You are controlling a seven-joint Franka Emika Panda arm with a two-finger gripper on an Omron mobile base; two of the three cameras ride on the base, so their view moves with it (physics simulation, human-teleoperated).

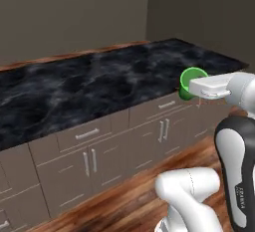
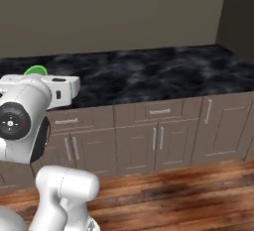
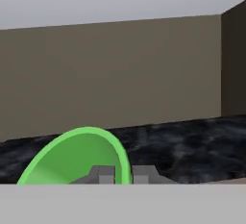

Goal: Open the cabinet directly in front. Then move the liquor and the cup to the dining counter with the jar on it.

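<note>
The bright green cup hangs at the near edge of the dining counter, a black marble slab with a brown wooden strip along its far side. My gripper is shut on the cup's rim. In the hand view the cup curves up at the lower left, and its rim runs between the two dark fingertips of the gripper. From the right base view a sliver of the cup peeks over my white hand, above the counter. The cabinet, the liquor and the jar are out of view.
Low taupe cabinets with drawer fronts and silver handles run under the counter. A wooden floor lies in front of them. Plain brown walls stand behind the counter and meet in a corner at the right.
</note>
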